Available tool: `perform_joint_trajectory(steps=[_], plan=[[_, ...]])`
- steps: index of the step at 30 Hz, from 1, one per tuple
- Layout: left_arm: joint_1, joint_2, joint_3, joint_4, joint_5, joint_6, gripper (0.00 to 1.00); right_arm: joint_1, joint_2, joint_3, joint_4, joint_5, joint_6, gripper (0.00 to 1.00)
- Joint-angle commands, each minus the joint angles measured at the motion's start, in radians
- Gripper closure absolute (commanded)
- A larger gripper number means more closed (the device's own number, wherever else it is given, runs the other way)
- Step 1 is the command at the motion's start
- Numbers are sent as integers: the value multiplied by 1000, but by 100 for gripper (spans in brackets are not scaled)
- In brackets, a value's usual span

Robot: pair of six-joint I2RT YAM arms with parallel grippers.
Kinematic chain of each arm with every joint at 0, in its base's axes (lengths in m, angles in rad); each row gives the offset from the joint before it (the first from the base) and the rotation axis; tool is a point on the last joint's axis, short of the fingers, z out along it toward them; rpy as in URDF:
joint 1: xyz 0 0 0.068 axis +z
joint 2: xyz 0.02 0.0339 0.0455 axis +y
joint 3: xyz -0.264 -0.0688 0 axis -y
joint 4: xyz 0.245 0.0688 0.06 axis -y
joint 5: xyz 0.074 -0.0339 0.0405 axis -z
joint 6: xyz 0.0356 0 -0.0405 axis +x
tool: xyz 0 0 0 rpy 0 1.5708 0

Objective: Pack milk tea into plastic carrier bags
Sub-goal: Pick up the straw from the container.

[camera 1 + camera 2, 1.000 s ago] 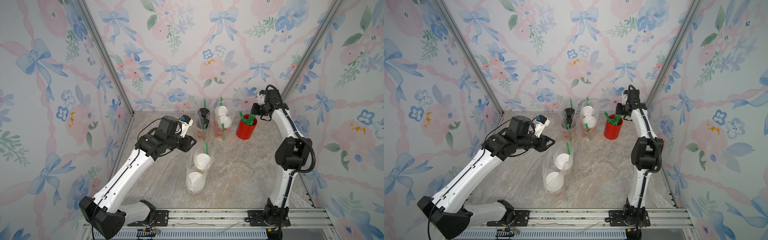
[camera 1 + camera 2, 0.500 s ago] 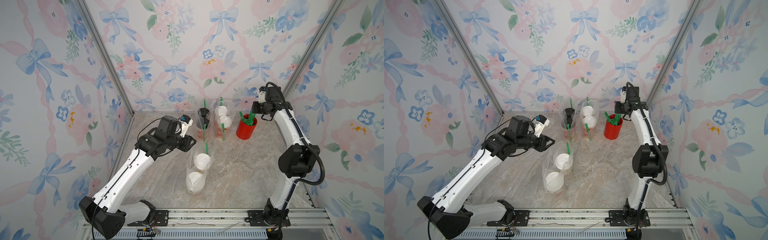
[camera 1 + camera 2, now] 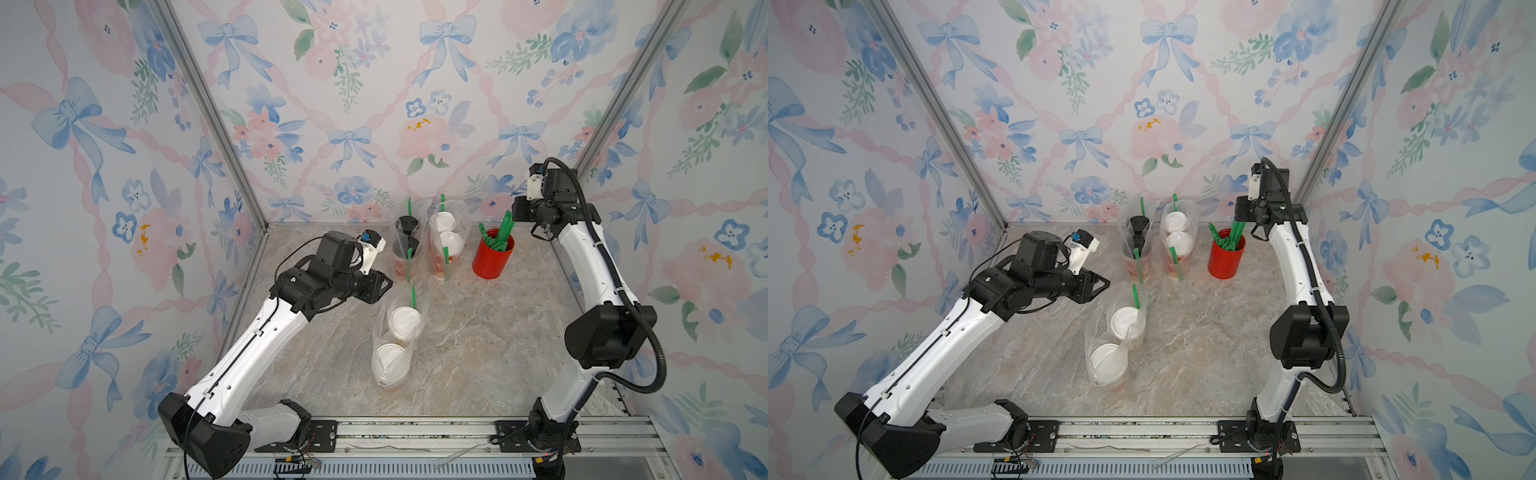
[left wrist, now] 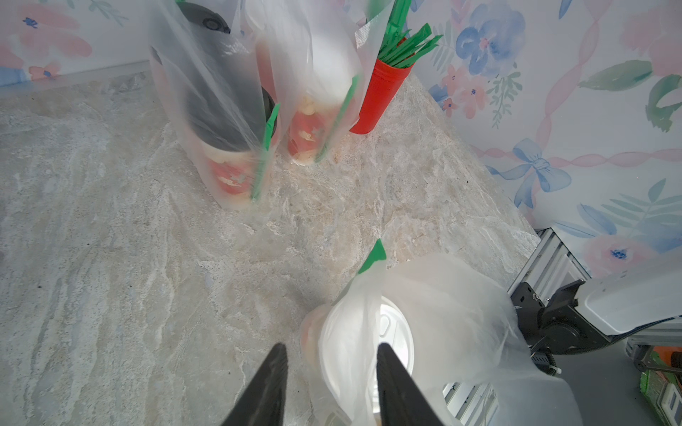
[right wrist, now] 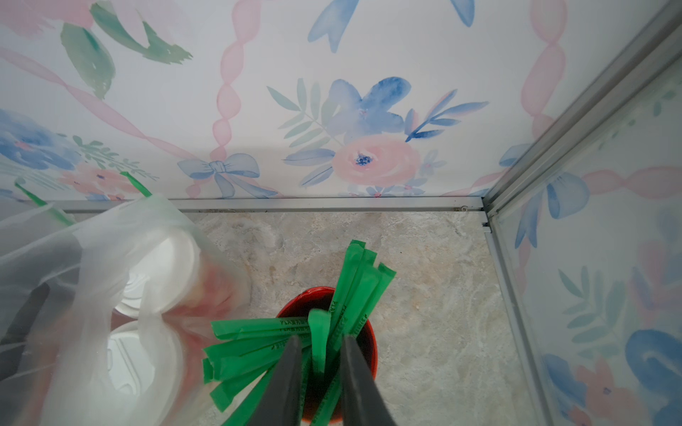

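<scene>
The left tool [image 4: 330,348] hangs over the counter [image 3: 478,332] a little left of its middle. Its jaws are parted to a middling gap and nothing is clamped between them. In the left wrist view, thin bag film and a white lid show beyond the gap. Just beside the tool, at the middle of the counter, stands the front bag [image 3: 379,336]. It holds two white-lidded cups [image 3: 404,322], and a green straw [image 3: 413,296] pokes from its top.

Two more bags stand side by side near the middle of the back edge. The left back bag [image 3: 419,211] holds two black-lidded cups [image 3: 406,245]. The right back bag [image 3: 464,226] holds two red-printed cups [image 3: 451,243] with white lids.

Right of them, toward the back right corner, stands a red cup [image 3: 492,259] full of wrapped green straws. The right tool [image 5: 320,341] is above this cup, its jaws narrow and holding nothing.
</scene>
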Motion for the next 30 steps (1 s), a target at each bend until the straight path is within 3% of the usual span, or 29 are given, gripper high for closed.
perform_joint_trajectory(steps=[1,8,15,23,30], plan=[[7,-17,10,3,17,0,58,4,-16,-18,5,-15,6,94],[7,-13,9,3,19,0,58,-14,15,-19,6,-39,28,83],[8,-12,12,3,19,1,58,-26,149,78,-31,-123,52,71],[8,-16,4,3,10,-2,58,-26,284,203,-50,-115,71,66],[10,-15,8,4,7,0,58,-23,350,281,-75,-126,67,70]])
